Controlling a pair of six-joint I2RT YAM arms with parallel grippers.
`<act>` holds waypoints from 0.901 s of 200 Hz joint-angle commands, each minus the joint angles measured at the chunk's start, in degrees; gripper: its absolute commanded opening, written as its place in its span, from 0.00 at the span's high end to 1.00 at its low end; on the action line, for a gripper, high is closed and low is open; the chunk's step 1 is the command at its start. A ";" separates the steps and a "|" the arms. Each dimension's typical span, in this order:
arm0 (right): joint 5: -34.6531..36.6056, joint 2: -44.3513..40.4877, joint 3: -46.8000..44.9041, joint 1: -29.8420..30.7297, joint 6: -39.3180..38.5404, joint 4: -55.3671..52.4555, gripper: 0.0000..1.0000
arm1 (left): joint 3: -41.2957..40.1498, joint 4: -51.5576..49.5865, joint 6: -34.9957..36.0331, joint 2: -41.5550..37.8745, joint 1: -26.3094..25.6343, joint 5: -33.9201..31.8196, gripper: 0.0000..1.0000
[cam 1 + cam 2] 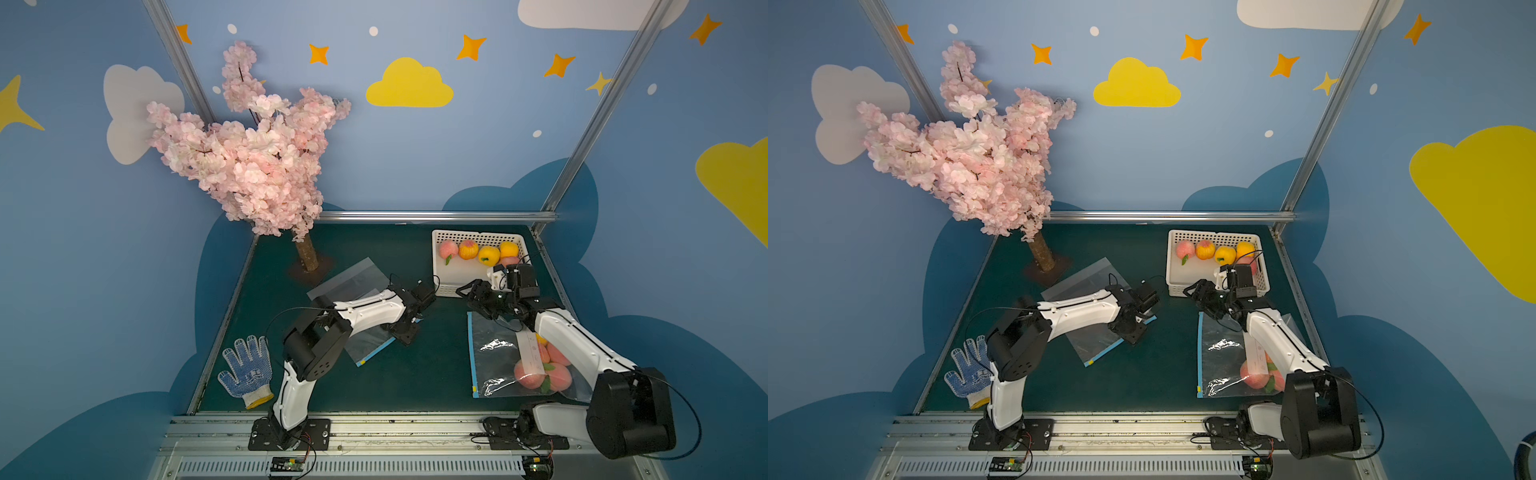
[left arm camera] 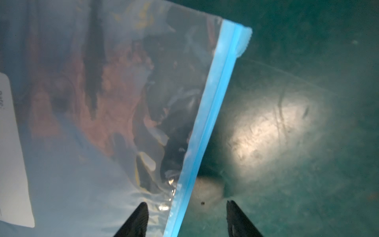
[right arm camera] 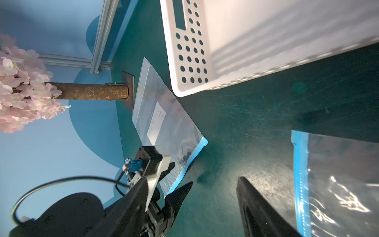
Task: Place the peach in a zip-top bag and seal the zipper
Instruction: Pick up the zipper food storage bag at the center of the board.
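An empty clear zip-top bag (image 1: 370,345) lies left of centre, its middle hidden under my left arm. My left gripper (image 1: 409,332) hangs over its blue zipper strip (image 2: 215,102). In the left wrist view the gripper (image 2: 187,205) is open, one finger over the plastic, the other over the mat, the strip between them untouched. A second zip-top bag (image 1: 498,357) at the right holds pink peaches (image 1: 530,374). My right gripper (image 1: 467,293) stands open and empty above the mat, between the basket and this bag's zipper end (image 3: 299,164).
A white perforated basket (image 1: 440,286) at the back right holds more peaches (image 1: 448,249) and yellow fruit (image 1: 488,255). A blossom tree (image 1: 249,158) stands at the back left on its trunk (image 1: 307,253). A dotted work glove (image 1: 247,370) lies at the front left.
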 commanded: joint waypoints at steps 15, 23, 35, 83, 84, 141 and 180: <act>-0.34 -1.70 -0.58 -0.84 -0.09 -0.17 0.31 | 3.63 -2.65 1.17 2.85 0.14 -5.04 0.47; -0.33 -1.68 -0.64 -0.93 -0.09 -0.10 0.31 | 4.02 -2.65 1.62 3.49 0.10 -5.00 0.49; -0.41 -1.64 -0.59 -0.94 -0.15 -0.02 0.31 | 4.64 -2.82 2.21 4.51 0.15 -4.84 0.53; -0.75 -1.40 -0.37 -1.12 0.00 0.28 0.33 | 5.98 -3.18 3.14 6.54 0.20 -2.77 0.67; -0.82 -1.40 -0.38 -1.12 -0.09 0.31 0.32 | 6.01 -3.18 3.14 6.56 0.20 -2.64 0.67; -1.68 -1.30 -0.51 -1.15 -0.77 0.25 0.33 | 6.77 -2.96 3.00 6.21 1.70 2.88 0.97; -2.80 -0.84 -1.17 -0.38 -1.49 1.25 0.34 | 6.37 -1.57 0.76 1.81 4.57 11.80 0.97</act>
